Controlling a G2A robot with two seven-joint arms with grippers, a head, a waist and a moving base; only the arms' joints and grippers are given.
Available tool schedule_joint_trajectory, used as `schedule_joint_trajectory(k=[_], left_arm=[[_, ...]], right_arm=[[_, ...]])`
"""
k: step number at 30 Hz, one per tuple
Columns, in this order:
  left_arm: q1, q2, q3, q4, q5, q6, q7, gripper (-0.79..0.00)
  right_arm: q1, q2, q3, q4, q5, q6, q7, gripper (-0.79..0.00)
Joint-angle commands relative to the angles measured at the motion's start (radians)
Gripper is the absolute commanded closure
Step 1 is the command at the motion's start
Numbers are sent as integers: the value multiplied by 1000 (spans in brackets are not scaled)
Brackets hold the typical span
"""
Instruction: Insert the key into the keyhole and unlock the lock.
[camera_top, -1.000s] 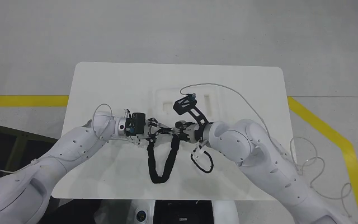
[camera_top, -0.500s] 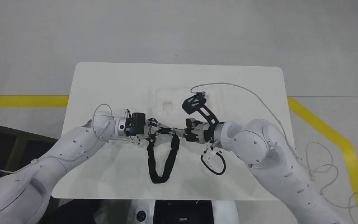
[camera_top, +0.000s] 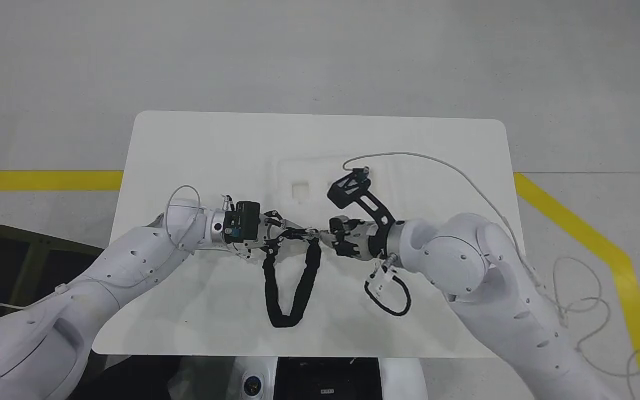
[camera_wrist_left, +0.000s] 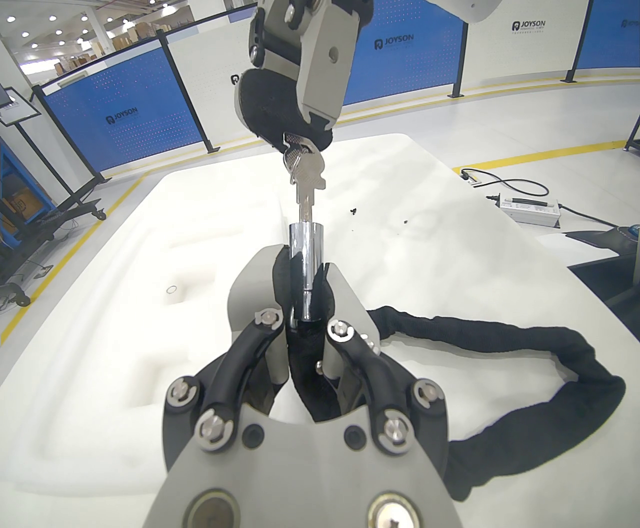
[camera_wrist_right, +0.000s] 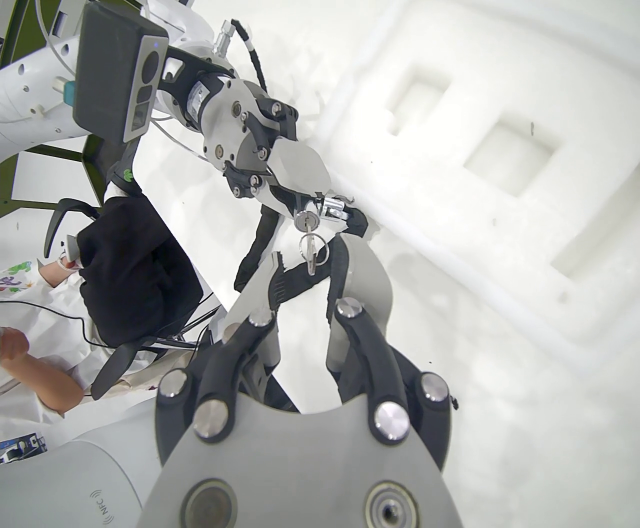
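Nearest the robot, the lock's black fabric-sleeved loop (camera_top: 285, 300) lies flat on the white desk (camera_top: 450, 150), and its two ends run up to the grippers. Above the loop, the left gripper (camera_top: 280, 236) is clenched on the lock's chrome cylinder (camera_wrist_left: 307, 250). Its fingers (camera_wrist_left: 250, 280) press the barrel from both sides and hold it clear of the desk, with the keyhole (camera_wrist_right: 303, 220) end facing the other arm.

The key (camera_wrist_left: 305, 175) sits with its blade pushed into that keyhole. Its head and a small ring stick out between the two grippers. The right gripper (camera_wrist_right: 309, 272) faces the cylinder end-on, just beyond the key. Its fingers (camera_wrist_right: 360, 270) stand apart, one on each side of the key's head, with a gap showing on both sides in the right wrist view. In the left wrist view the top of the head reaches the dark pad, and I cannot tell whether it touches.

Farther back, past both grippers, a white foam tray (camera_top: 290, 163) with rectangular recesses lies on the desk.
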Motion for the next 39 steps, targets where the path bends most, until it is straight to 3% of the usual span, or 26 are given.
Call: schedule_joint_trajectory(k=[1, 18, 19, 21, 22, 30, 39], left_arm=[[0, 0, 0, 0, 0, 0, 0, 0], [0, 0, 0, 0, 0, 0, 0, 0], [0, 0, 0, 0, 0, 0, 0, 0], [0, 0, 0, 0, 0, 0, 0, 0], [0, 0, 0, 0, 0, 0, 0, 0], [0, 0, 0, 0, 0, 0, 0, 0], [34, 10, -48, -24, -76, -45, -95, 0]], right_arm=[[3, -1, -4, 5, 1, 0, -4, 0], [34, -12, -42, 50, 8, 0, -22, 0], [35, -13, -44, 53, 13, -3, -20, -43], [39, -13, -46, 59, 20, -13, -17, -594], [41, -13, -45, 61, 22, -18, -15, -785], [27, -3, 11, 47, 40, -55, -14, -785], [-18, 23, 109, 30, 19, -309, -68, -785]])
